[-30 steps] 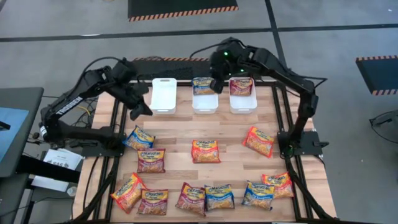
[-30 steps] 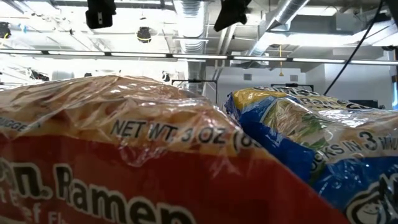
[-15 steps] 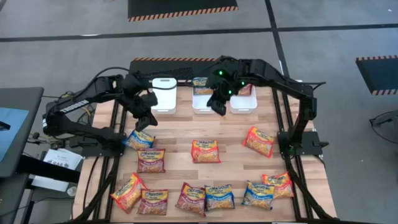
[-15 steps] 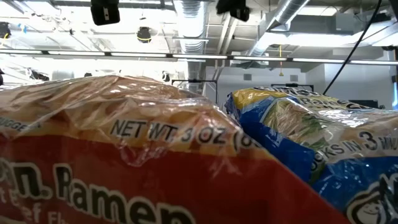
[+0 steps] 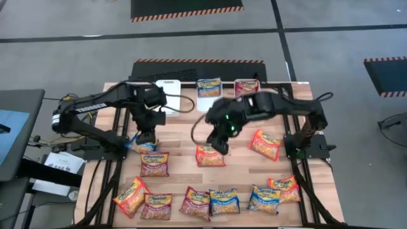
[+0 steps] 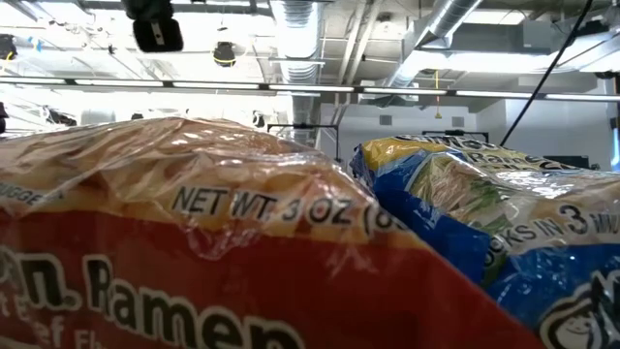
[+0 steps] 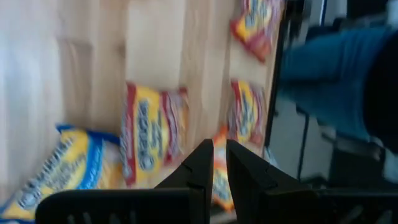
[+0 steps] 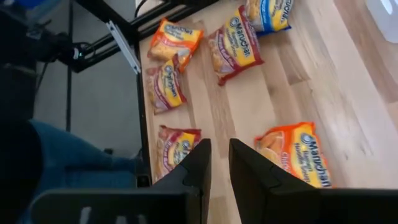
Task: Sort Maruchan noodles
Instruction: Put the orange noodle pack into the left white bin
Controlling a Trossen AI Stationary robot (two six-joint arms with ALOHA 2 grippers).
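Table (image 5: 181,143): light natural wood planks, framed by black rails. Floor around it: grey, with black mats edged in orange-and-black diagonal stripes (image 5: 184,11).

Both arms: black; the right arm carries small green lights (image 5: 227,121).

Bins (image 5: 166,84) at the far edge: white.

Noodle packets:
- Centre packet (image 5: 210,154): orange with a yellow panel and red lettering band.
- Packet (image 5: 264,144) at the right: orange.
- Packet (image 5: 154,163) at the left: dark red with yellow centre.
- Front-row packet (image 5: 224,201): blue with yellow.
- Packet (image 5: 141,144) beneath the left arm: blue and yellow.

Low view: one wrapper (image 6: 174,252) is translucent amber over red with white lettering; the adjacent wrapper (image 6: 484,233) is blue, yellow and white.
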